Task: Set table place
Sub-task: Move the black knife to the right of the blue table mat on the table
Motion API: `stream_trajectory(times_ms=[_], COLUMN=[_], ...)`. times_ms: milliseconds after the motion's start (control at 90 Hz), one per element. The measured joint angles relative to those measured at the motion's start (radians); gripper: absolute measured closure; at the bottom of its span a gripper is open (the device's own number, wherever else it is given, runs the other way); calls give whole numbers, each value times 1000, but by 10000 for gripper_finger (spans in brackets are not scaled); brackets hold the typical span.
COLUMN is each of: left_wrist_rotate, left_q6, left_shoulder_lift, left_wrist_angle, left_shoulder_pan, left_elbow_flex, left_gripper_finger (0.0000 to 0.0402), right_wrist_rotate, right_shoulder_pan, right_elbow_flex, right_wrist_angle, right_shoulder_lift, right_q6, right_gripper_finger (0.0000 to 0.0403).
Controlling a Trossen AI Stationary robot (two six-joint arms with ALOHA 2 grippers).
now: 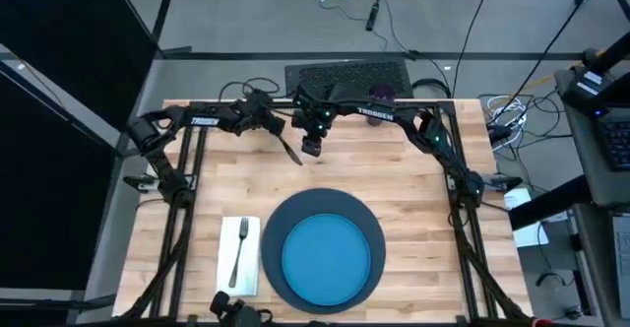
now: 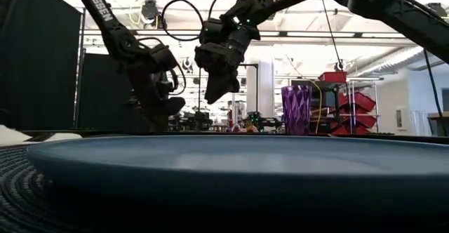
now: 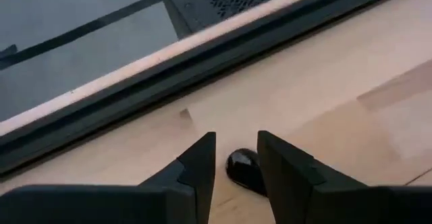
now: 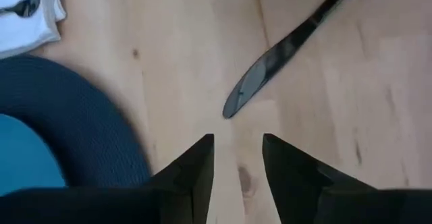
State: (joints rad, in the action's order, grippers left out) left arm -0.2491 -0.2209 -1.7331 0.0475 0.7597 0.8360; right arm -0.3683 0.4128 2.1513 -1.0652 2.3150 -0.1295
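Across the upper half of the high view, both arms are seen meeting over the far side of the table [image 1: 413,184]. The left gripper [image 1: 268,120] is lowered at the handle end of a knife [image 1: 291,151], which is laid diagonally, blade toward the frame's lower right; the right gripper [image 1: 311,146] is held just beside the blade tip. Below, the blue plate [image 1: 326,258] is centred on the dark navy disc [image 1: 271,230], with the fork [image 1: 236,253] laid on the white napkin [image 1: 248,230] at lower left. The purple cup [image 1: 381,93] is parked at the far edge.

At table height, the low view is filled along the bottom by the plate rim [image 2: 231,159]. The left gripper [image 2: 158,117] is shown down near the tabletop, the right gripper [image 2: 214,92] higher and clear of it, the cup [image 2: 296,109] upright to their right.

Through the left wrist camera, a dark rounded handle end [image 3: 244,171] is seen between the spread fingers [image 3: 199,166], not yet pinched.

Through the right wrist camera, the knife blade [image 4: 270,65] is seen ahead of the parted fingers [image 4: 199,163], its long axis running to the upper right; nothing is gripped. The left arm is judged better placed for the pickup. No spoon is visible.
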Motion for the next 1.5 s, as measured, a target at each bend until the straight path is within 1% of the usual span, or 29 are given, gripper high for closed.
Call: stream_trajectory(times_ms=[111, 244, 456, 722, 1000, 1100, 1244, 1422, 1500], left_wrist_rotate=[-14, -13, 27, 89, 92, 102, 162, 151, 145], left_q6=[1, -1, -2, -10, -36, -24, -7, 0, -1], left_shoulder_lift=[-22, -39, -43, -43, -43, -47, -49, -44, -11], left_wrist_angle=[21, 8, 3, 6, -1, -54, -127, -134, -117], left_shoulder_pan=[0, 0, -12, -118, -221, -246, -253, -236, -228], left_elbow_flex=[0, 1, 2, 2, 1, -2, 12, 39, 39], left_gripper_finger=[304, 304, 305, 305, 305, 305, 304, 304, 304], right_wrist_rotate=[0, 0, 0, 0, 2, 1, 0, 0, 1], right_shoulder_pan=[-4, -6, -9, -9, -25, -45, -67, -74, -77], right_elbow_flex=[0, 0, 0, 0, 0, 0, 0, 0, 0], right_wrist_angle=[-32, -34, -38, -59, -73, -67, -69, -70, -89], right_shoulder_lift=[0, 0, 0, 0, -1, -1, -1, -2, -2], right_q6=[-5, -9, -9, -9, 11, 9, -22, -58, -117], right_gripper_finger=[291, 291, 291, 291, 291, 291, 291, 291, 291])
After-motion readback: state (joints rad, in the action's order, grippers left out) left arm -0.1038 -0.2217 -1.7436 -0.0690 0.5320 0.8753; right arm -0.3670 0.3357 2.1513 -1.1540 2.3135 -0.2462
